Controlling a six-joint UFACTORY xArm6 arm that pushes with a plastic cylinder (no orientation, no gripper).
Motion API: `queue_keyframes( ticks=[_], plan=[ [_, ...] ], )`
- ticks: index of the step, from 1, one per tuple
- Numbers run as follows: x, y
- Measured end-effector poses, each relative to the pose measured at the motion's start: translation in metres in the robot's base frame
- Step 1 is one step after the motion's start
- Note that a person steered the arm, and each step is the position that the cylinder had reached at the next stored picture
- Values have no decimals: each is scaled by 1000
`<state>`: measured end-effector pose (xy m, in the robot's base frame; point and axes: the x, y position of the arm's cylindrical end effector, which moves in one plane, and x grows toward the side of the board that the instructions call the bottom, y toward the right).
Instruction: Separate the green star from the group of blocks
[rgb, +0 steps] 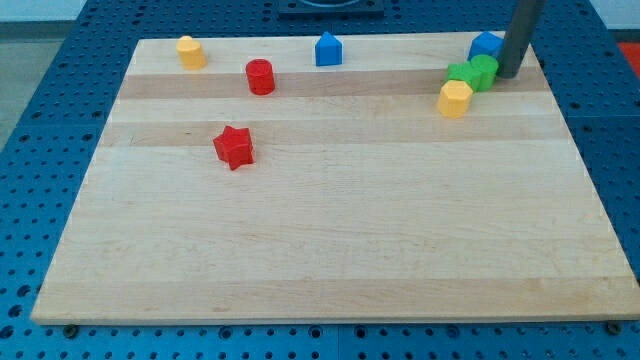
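A group of blocks sits at the view's top right of the wooden board (330, 230). It holds a green star (461, 74), a green block (484, 70) touching its right side, a blue block (486, 46) just above, and a yellow hexagon (454, 98) just below. My tip (507, 74) stands on the board right beside the green block, on its right side, and below right of the blue block. Whether it touches the green block I cannot tell.
A yellow block (191, 51) lies at the top left. A red cylinder (260, 76) lies right of it, a blue house-shaped block (328, 48) at top centre, and a red star (234, 147) at left centre. The board's right edge runs close to the group.
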<state>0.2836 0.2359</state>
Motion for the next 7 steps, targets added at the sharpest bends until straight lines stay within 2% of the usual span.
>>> queue_keyframes(
  ticks=[3,6,7],
  plan=[
    [11,-46],
    [24,-121],
    [41,-139]
  ],
)
